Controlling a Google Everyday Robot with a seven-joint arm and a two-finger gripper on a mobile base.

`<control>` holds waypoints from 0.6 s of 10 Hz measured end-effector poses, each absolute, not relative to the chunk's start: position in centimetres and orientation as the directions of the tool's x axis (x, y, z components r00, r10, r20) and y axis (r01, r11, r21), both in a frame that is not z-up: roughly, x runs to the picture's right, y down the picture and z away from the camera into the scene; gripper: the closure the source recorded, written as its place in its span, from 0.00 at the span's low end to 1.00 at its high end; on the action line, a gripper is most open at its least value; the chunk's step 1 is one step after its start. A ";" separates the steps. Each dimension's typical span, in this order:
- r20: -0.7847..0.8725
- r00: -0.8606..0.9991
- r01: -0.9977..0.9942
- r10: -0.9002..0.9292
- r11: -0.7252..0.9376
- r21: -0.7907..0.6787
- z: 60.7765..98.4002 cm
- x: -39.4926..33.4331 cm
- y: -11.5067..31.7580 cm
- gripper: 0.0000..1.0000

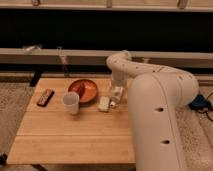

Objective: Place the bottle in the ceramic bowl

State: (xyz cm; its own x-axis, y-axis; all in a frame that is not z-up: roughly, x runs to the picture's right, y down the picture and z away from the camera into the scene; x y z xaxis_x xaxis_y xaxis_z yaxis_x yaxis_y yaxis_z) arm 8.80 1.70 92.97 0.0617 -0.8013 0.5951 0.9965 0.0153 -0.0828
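Gripper (117, 88) at frame centre, right of ceramic bowl (83, 90), directly over bottle (115, 96). Whether claw released or clenched: cannot tell. Bottle low at wooden table (75, 135), just right of small squarish white object (104, 104), outside bowl. White cup (70, 102) at bowl's lower left. Dark flat object (45, 96) near table's left edge.

A: Table (70, 135)?
B: Wood, pale planks, smooth, low sheen.
A: Ceramic bowl (83, 90)?
B: Reddish-orange, glazed look, slight gloss. Cup (70, 102) is white, looks like translucent plastic.
A: Arm (150, 85)?
B: White smooth shell, plastic look, soft gloss. Gripper (117, 92) sits over the table's right part, just right of the bowl; same white, finish unclear.
A: Floor (12, 105)?
B: Speckled, rough, carpet-like. Dark flat object (45, 96) at the table's left is matt.
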 end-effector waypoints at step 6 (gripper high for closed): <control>0.601 0.091 0.994 -0.794 0.031 -0.109 96.4 9.3 1.2 0.20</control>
